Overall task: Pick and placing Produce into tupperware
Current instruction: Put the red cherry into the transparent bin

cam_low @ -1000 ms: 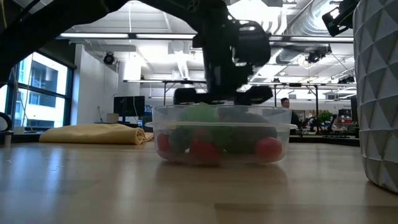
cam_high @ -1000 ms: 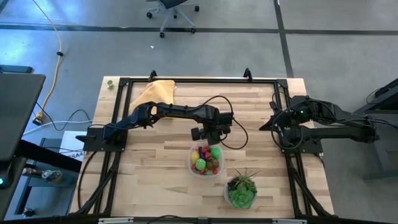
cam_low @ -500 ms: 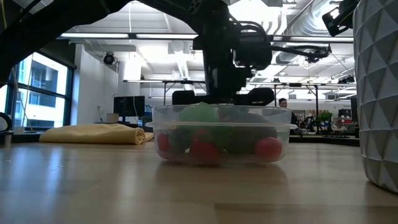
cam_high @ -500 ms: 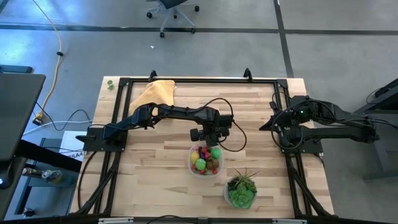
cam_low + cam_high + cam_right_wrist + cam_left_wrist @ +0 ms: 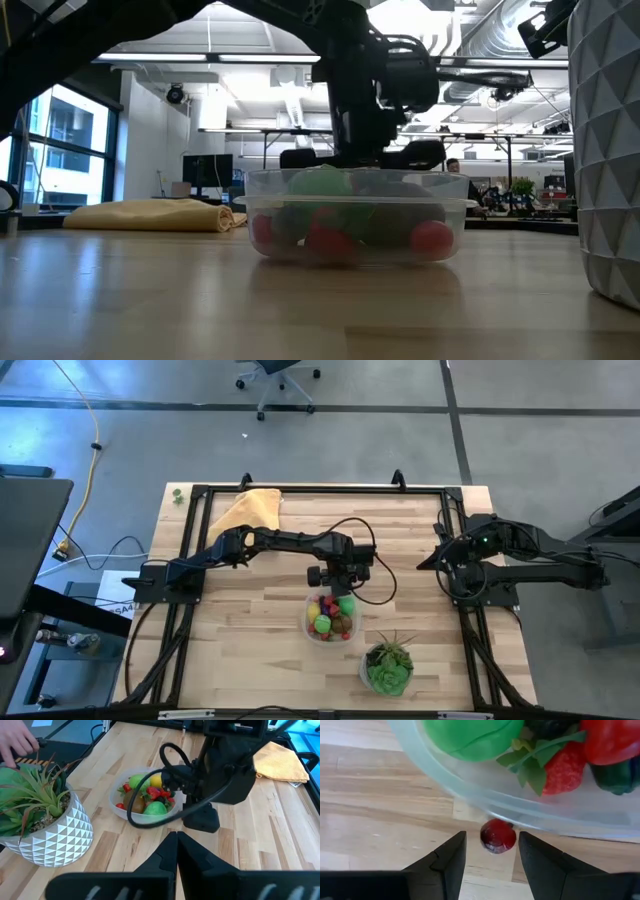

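Currently the left gripper (image 5: 487,857) hangs low over the table (image 5: 240,630), just behind the far rim of the tupperware (image 5: 331,617) as the high view shows it. Its fingers (image 5: 446,862) are spread, with a small dark-red round piece (image 5: 498,835) lying on the wood between the tips, touching neither. That piece sits outside the container, right against its clear wall.

Inside the tupperware: a heap of produce (image 5: 330,615). The left wrist view shows a large bright green piece (image 5: 470,737) at the rim, a strawberry (image 5: 560,762) with green leaves, another red piece (image 5: 610,737) and a dark green one (image 5: 617,770). The right wrist view adds a yellow piece (image 5: 156,781) and a brown one (image 5: 136,802). From the low view the container (image 5: 355,215) stands flat on the table, with red pieces against its near wall.

The right gripper (image 5: 176,842) waits at the right edge of the table, well apart from the container, fingers pressed together and holding nothing.

Other items: a potted plant (image 5: 387,665) in a white faceted pot just beside the tupperware, towards the front right of the table; a yellow cloth (image 5: 250,508) at the far left corner. A person's hand (image 5: 17,742) shows at the edge of the right wrist view, beyond the plant.
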`<state>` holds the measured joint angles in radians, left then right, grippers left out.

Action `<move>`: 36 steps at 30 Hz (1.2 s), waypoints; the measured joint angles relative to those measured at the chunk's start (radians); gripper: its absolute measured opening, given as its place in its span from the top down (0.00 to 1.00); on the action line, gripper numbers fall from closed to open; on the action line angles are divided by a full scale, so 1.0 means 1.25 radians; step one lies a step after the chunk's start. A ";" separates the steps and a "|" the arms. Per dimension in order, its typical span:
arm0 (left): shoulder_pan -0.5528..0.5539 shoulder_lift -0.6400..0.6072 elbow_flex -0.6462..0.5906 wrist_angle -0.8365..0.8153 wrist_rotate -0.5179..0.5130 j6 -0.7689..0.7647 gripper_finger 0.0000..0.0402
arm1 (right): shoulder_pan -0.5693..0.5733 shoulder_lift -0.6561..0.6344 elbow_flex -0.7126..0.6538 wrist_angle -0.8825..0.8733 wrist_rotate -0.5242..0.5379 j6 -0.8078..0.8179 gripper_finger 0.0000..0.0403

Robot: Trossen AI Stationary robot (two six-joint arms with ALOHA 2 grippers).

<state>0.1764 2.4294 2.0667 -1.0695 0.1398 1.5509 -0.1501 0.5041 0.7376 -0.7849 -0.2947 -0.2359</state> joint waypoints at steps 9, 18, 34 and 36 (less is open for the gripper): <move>-0.001 0.018 0.002 -0.024 -0.004 -0.026 0.58 | 0.000 0.000 0.000 0.000 0.000 0.000 1.00; -0.001 0.019 0.002 -0.023 -0.013 -0.054 0.58 | 0.000 0.000 0.000 0.000 0.000 0.000 1.00; -0.002 0.021 0.001 -0.032 -0.014 -0.091 0.78 | 0.000 0.000 0.000 0.000 0.000 0.000 1.00; -0.002 0.022 0.001 -0.031 -0.014 -0.096 0.78 | 0.000 0.000 0.000 0.000 0.000 0.000 1.00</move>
<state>0.1741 2.4564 2.0678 -1.1084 0.1226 1.4303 -0.1497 0.5041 0.7376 -0.7849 -0.2947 -0.2359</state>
